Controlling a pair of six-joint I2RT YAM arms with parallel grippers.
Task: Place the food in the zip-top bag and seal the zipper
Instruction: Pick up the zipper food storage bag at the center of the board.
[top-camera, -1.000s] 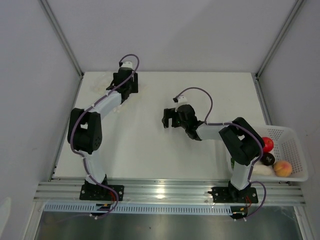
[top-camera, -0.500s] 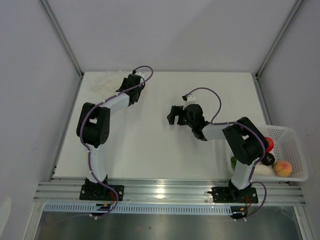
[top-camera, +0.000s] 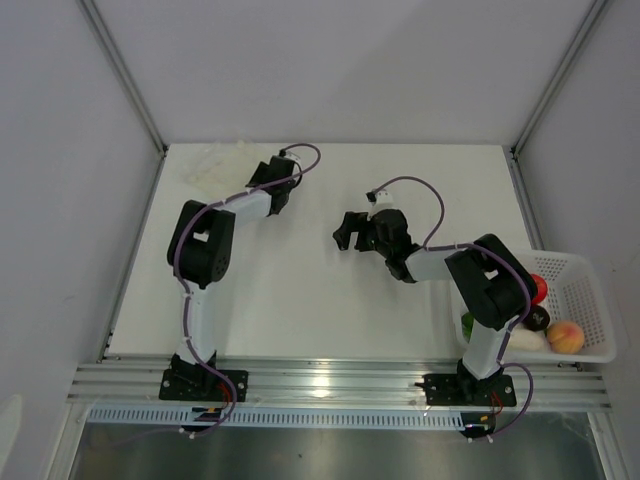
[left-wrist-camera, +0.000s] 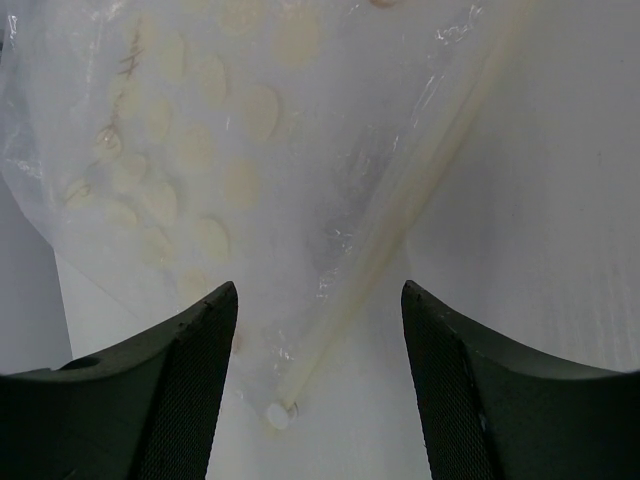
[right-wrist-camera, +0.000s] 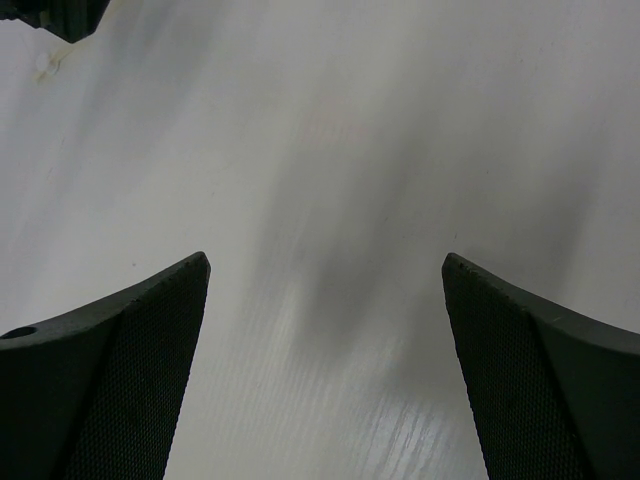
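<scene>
Left jaws stand released, the zipper (left-wrist-camera: 398, 220) ending between them — lined up, I judge, to pinch the zip-top bag (left-wrist-camera: 200, 150); right jaws gape, holding nothing, above the tabletop (right-wrist-camera: 330, 150).

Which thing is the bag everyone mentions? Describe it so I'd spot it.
Look at the white table, then its far left corner. The zip-top bag lies flat there: clear, crinkly plastic, nearly invisible against the white, unlike the slotted white basket of toy food at the right edge.
</scene>
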